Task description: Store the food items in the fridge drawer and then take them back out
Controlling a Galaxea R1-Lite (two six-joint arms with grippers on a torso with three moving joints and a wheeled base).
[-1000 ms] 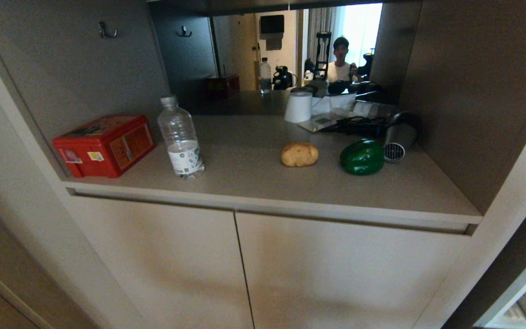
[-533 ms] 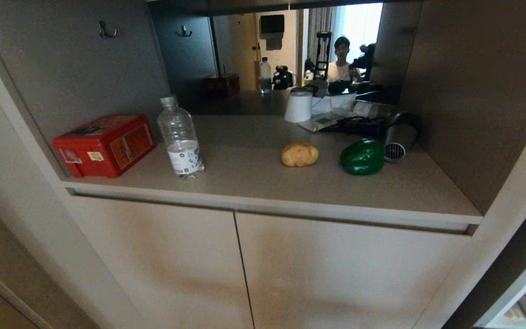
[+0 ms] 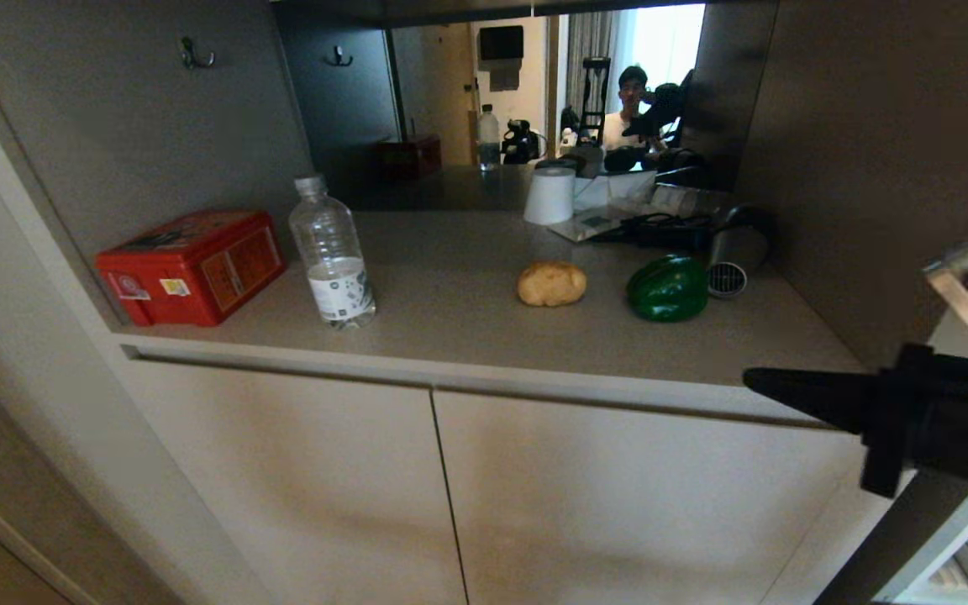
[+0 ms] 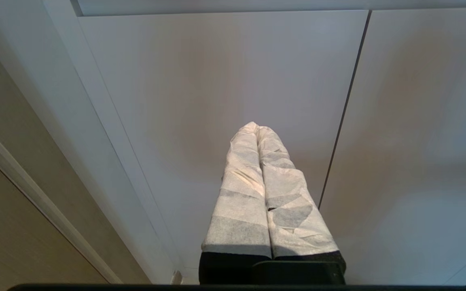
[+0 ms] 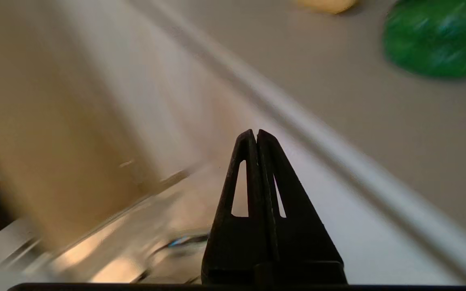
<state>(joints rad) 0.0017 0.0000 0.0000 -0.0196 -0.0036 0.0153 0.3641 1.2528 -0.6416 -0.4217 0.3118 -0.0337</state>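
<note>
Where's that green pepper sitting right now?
In the head view the green bell pepper sits toward the right of the countertop, between the potato on its left and a hair dryer on its right.

The green bell pepper [image 3: 666, 288] is shiny and smooth. The potato [image 3: 551, 284] looks dull and a bit rough. The water bottle [image 3: 332, 253] is clear plastic with a paper label. The red box [image 3: 191, 265] is shiny. The surface [image 3: 467, 319] is matt and smooth. The right pincer [image 5: 256, 137] is matt black plastic. The left pincer [image 4: 256, 127] is wrapped in white cloth-like tape.
</note>
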